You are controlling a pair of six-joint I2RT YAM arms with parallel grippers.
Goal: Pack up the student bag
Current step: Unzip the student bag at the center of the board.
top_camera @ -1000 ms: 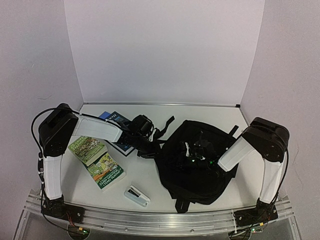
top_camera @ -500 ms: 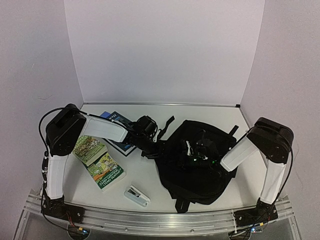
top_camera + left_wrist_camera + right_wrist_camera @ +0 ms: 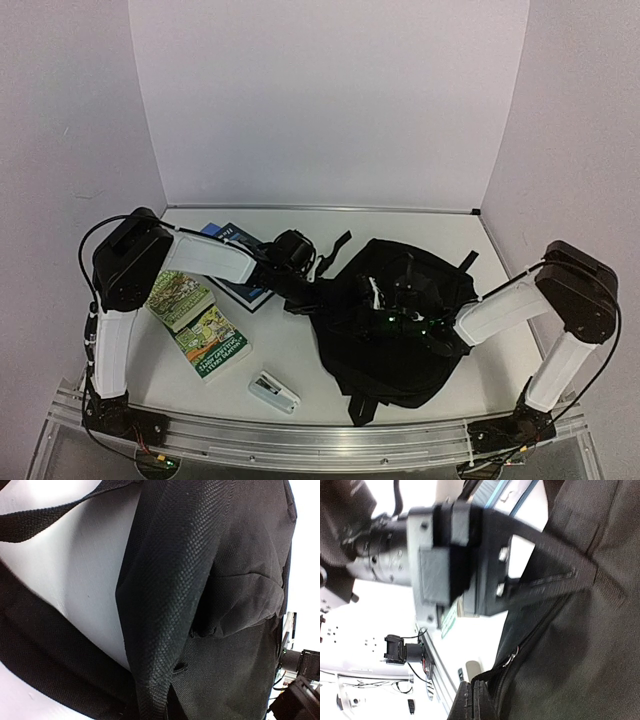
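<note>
The student bag (image 3: 400, 345) is a large black backpack lying flat right of centre. My left gripper (image 3: 312, 297) is at the bag's upper left edge. Its fingers are hidden in the left wrist view, where a taut fold of the bag's fabric (image 3: 165, 610) rises from the bottom middle as if pinched. My right gripper (image 3: 376, 302) is over the top of the bag. In the right wrist view its fingers (image 3: 472, 702) are pressed together on a black pull tab that leads to the metal zipper slider (image 3: 510, 657).
Two green books (image 3: 178, 297) (image 3: 212, 342) and a blue book (image 3: 240, 272) lie left of the bag, partly under my left arm. A small white object (image 3: 273, 391) sits near the front edge. A loose bag strap (image 3: 335, 247) trails toward the back wall.
My left gripper has moved right onto the bag's edge and closed. The right arm's elbow has swung outward to the right while its gripper stayed shut over the bag.
</note>
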